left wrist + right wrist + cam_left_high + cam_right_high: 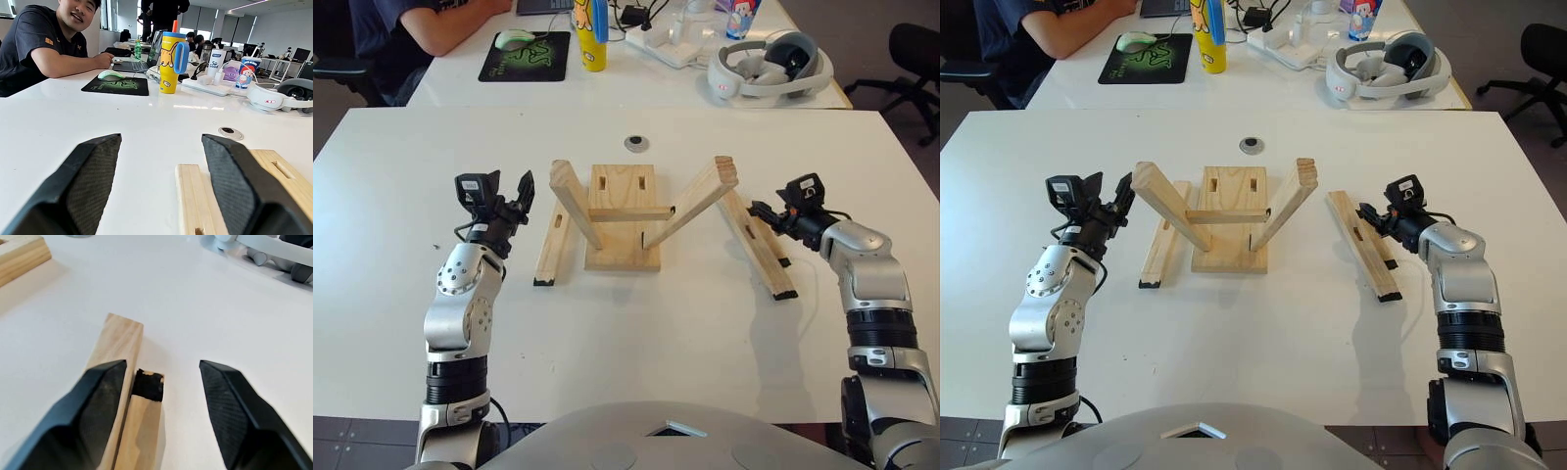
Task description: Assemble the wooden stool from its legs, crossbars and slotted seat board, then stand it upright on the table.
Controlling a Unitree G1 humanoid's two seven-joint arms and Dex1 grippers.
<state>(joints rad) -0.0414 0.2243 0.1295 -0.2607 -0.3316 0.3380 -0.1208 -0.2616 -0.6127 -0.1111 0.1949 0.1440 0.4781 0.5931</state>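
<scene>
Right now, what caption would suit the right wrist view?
Open right tool at the ends of a pale bar and a black-tipped bar, side by side on the table.

I see a white table [705, 343]. The seat board [623, 251] and loose leg [1361, 243] are pale grained wood, the leg tipped black. Left gripper [162, 147] and right gripper [164, 372] have black, finely cross-hatched pads [93, 181]. Behind them is a yellow cup [171, 61] with a blue handle.

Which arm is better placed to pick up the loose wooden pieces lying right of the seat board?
Right. The right tool is open directly over the end of those loose pieces. The left tool, also open, sits on the far side of the seat board.
</scene>
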